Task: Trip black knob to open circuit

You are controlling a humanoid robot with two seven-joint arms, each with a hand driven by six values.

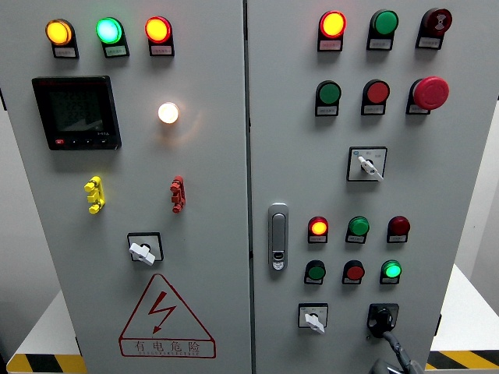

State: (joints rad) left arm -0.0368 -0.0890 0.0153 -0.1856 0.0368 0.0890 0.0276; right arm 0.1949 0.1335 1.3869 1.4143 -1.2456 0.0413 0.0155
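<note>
While right hand (387,360) fingers, grip unclear, meet black knob (381,318), grey cabinet (210,156), hazard-striped floor (43,363).

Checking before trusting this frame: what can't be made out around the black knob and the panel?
- Robot hand, head view: cut off by the bottom edge; grip and arm side unclear.
- Black knob: a finger covers its lower part.
- Button labels: too small to read.
- Meter screen: dim, unreadable.
</note>
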